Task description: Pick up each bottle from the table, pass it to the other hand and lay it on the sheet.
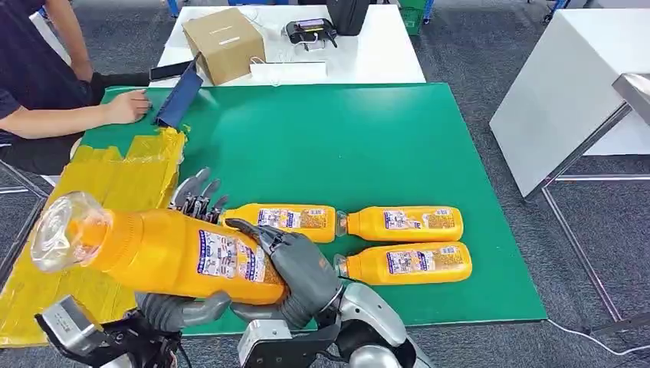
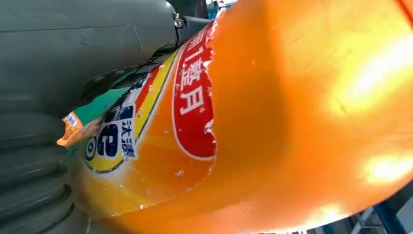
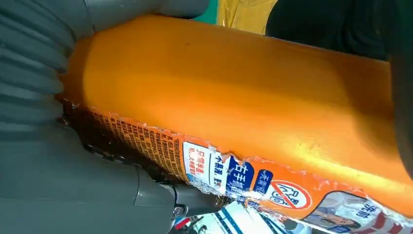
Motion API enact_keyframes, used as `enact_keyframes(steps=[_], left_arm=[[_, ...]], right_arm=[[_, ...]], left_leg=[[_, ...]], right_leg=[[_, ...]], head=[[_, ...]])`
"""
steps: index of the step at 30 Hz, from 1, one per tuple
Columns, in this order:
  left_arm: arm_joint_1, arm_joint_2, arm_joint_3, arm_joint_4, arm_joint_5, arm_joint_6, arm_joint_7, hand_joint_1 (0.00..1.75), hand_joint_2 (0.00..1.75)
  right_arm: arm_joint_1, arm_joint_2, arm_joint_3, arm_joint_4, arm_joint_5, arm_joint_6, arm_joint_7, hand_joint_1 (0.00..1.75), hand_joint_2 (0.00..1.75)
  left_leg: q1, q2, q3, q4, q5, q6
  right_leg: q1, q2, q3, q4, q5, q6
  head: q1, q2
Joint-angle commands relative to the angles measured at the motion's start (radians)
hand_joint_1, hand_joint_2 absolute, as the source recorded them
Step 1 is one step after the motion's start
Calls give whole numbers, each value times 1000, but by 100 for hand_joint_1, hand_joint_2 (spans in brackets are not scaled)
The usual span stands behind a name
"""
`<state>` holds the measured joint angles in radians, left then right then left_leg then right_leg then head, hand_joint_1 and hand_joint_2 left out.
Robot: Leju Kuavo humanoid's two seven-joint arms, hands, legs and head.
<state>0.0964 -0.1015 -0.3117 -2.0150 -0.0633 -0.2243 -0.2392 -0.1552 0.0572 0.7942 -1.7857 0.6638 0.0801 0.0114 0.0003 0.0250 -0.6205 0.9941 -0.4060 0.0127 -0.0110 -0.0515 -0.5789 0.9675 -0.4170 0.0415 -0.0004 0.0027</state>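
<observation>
Near the front edge of the green desk (image 1: 398, 138), we see both hands on one orange bottle (image 1: 169, 253): the left robot hand (image 1: 184, 307) cradles it from beneath, the right robot hand (image 1: 295, 264) wraps its base. Three bottles (image 1: 406, 224) lie just right.

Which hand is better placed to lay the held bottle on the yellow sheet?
Probably the left hand. Both hands grip the held bottle, but the yellow sheet lies on the robot's left, beside that hand. The right hand is nearer the three bottles lying on the green mat.
</observation>
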Motion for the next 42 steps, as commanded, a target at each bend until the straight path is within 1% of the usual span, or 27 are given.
enact_keyframes(steps=[1, 4, 5, 6, 7, 8, 9, 12, 13, 17, 18, 20, 23, 24, 25, 27, 28, 29, 30, 31, 32, 34, 35, 36, 41, 42], left_arm=[[-56, -23, 20, 58, -12, -11, 6, 0, 175], [-60, -25, 16, 62, -11, -14, 6, 0, 175], [-59, -26, 16, 62, 1, -17, 6, 166, 175], [-60, -24, 15, 63, 12, -22, 5, 175, 175], [-60, -25, 16, 63, 23, -26, 4, 175, 175], [-59, -25, 19, 64, 42, -32, 6, 175, 175], [-58, -23, 19, 65, 51, -36, 7, 175, 175], [-57, -26, 25, 60, 69, -42, 2, 175, 175], [-56, -28, 28, 58, 74, -42, 1, 175, 175], [-57, -29, 30, 57, 80, -44, 1, 175, 175], [-57, -29, 30, 57, 80, -44, 1, 175, 175], [-56, -30, 32, 56, 85, -45, 4, 175, 175], [-54, -32, 35, 53, 91, -45, 6, 175, 175], [-53, -33, 36, 51, 92, -45, 6, 175, 175], [-53, -34, 40, 47, 86, -38, 4, 175, 175], [-54, -34, 45, 39, 74, -31, 5, 175, 175], [-54, -36, 49, 33, 55, -20, 2, 175, 175], [-56, -36, 53, 27, 20, -5, -2, 175, 175], [-62, -37, 61, 17, -34, 16, -10, 175, 175], [-65, -39, 71, 10, -75, 36, -14, 175, 175], [-71, -41, 77, 5, -127, 55, -17, 175, 175], [-78, -44, 88, 0, -126, 53, -16, 175, 175], [-78, -44, 88, 0, -126, 53, -16, 175, 175], [-78, -44, 88, 0, -126, 53, -16, 175, 175], [-76, -46, 86, 3, -125, 52, -16, 175, 175], [-76, -46, 86, 3, -125, 52, -16, 175, 175]], right_arm=[[-58, -28, 104, 103, -7, 23, 5, 175, 175], [-59, -28, 111, 114, -7, 25, 6, 175, 175], [-61, -32, 114, 117, -7, 26, 7, 175, 175], [-61, -33, 114, 117, -9, 26, 8, 175, 175], [-59, -34, 111, 118, -11, 26, 9, 175, 175], [-57, -35, 109, 119, -12, 27, 10, 175, 175], [-56, -36, 107, 120, -12, 27, 10, 175, 175], [-47, -39, 96, 124, -12, 27, 11, 175, 175], [-42, -40, 91, 125, -12, 27, 12, 175, 175], [-36, -45, 85, 128, -12, 27, 11, 175, 175], [-36, -45, 85, 128, -12, 27, 11, 175, 175], [-25, -43, 74, 130, -12, 27, 13, 175, 175], [-6, -48, 57, 135, -6, 23, 17, 175, 175], [-2, -50, 54, 136, 1, 19, 18, 175, 175], [5, -51, 45, 136, 4, 15, 20, 175, 175], [19, -56, 29, 130, 19, 2, 23, 175, 175], [30, -56, 15, 125, 30, -8, 27, 175, 175], [40, -57, -1, 119, 48, -20, 32, 175, 175], [57, -55, -33, 108, 61, -35, 45, 175, 175], [70, -54, -60, 100, 75, -50, 61, 129, 175], [75, -53, -79, 93, 94, -58, 77, 21, 175], [78, -58, -97, 84, 95, -53, 74, 21, 175], [78, -58, -97, 84, 95, -53, 74, 21, 175], [78, -58, -97, 84, 95, -53, 74, 21, 175], [78, -51, -95, 87, 97, -50, 75, 21, 175], [78, -51, -95, 87, 97, -50, 75, 21, 175]], left_leg=[[1, -2, 6, -1, -2, -1], [1, -2, 5, -1, -1, -1], [1, -2, 4, -1, -1, -1], [1, -3, 5, -1, -1, -1], [1, -2, 3, -1, -1, -1], [1, -3, 6, -1, -2, -1], [1, -2, 4, -1, -1, -1], [1, -4, 7, -2, -2, -1], [1, -3, 5, -1, -1, -1], [1, -3, 4, -1, 0, -1], [1, -4, 6, -1, -1, -1], [1, -3, 3, -1, 0, -1], [2, -5, 6, -1, -1, -1], [1, -4, 4, -2, 0, -1], [2, -5, 7, -2, -1, -1], [1, -3, 3, -1, 0, 0], [1, -5, 6, -1, -1, -1], [1, -4, 4, -1, 0, -1], [2, -6, 6, -1, -1, -1], [1, -5, 3, -1, 0, -1], [1, -7, 6, -1, -1, -1], [1, -5, 2, -1, 0, -1], [1, -5, 3, 0, -1, -1], [1, -3, 2, 0, 0, 0], [1, -2, 6, -1, -3, -1], [1, -3, 3, 0, -1, -1]], right_leg=[[0, 4, 6, -1, -1, -2], [0, 3, 6, -2, -1, -2], [0, 2, 4, -1, -1, -1], [0, 3, 5, -1, -1, -1], [0, 2, 4, -1, -1, -1], [0, 3, 7, -2, -2, -2], [0, 2, 5, -2, -1, -1], [0, 2, 8, -2, -2, -2], [0, 1, 5, -2, -1, -1], [0, 1, 4, -2, -1, -1], [0, 2, 7, -2, -2, -2], [1, 1, 4, -2, -1, -1], [1, 1, 7, -3, -2, -1], [0, 0, 4, -2, -1, -1], [1, 1, 8, -3, -2, -1], [0, 0, 4, -2, -1, -1], [1, 0, 7, -3, -2, -1], [0, 0, 4, -2, -1, -1], [1, 0, 7, -2, -2, -1], [0, -1, 4, -2, -1, -1], [1, -1, 7, -2, -2, -1], [1, -1, 3, -2, -1, -1], [1, -1, 4, -1, -2, -1], [0, 0, 2, -1, -1, -1], [0, 5, 7, -1, -2, -2], [0, 2, 3, -1, -1, -1]], head=[[0, 0], [0, 0], [0, 0], [0, 0], [0, 0], [0, 0], [0, 0], [0, 0], [0, 0], [0, 0], [0, 0], [0, 0], [0, 0], [0, 0], [0, 0], [0, 0], [0, 0], [0, 0], [0, 0], [0, 0], [0, 0], [0, 0], [0, 0], [0, 0], [0, 0], [0, 0]])
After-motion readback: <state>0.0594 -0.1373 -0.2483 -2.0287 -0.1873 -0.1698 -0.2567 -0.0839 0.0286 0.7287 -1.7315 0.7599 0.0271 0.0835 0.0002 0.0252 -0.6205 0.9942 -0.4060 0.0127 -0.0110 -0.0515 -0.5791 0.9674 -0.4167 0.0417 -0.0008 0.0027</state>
